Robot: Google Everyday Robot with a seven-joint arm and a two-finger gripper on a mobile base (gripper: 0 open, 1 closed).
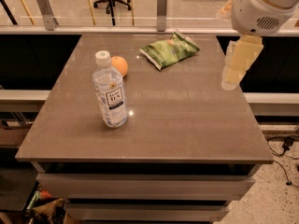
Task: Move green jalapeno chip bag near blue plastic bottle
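The green jalapeno chip bag [170, 50] lies flat at the far middle of the brown table [187, 125]. The blue plastic bottle [110, 92] stands upright on the left part of the table, white cap on top, label facing me. My gripper [237, 62] hangs over the table's right side, to the right of the bag and a little nearer than it. It holds nothing.
A small orange fruit [119, 65] sits just behind the bottle, to its right. A glass railing with metal posts [161, 3] runs behind the table. The robot's white arm housing [261, 6] fills the upper right corner. Cables lie on the floor at the right.
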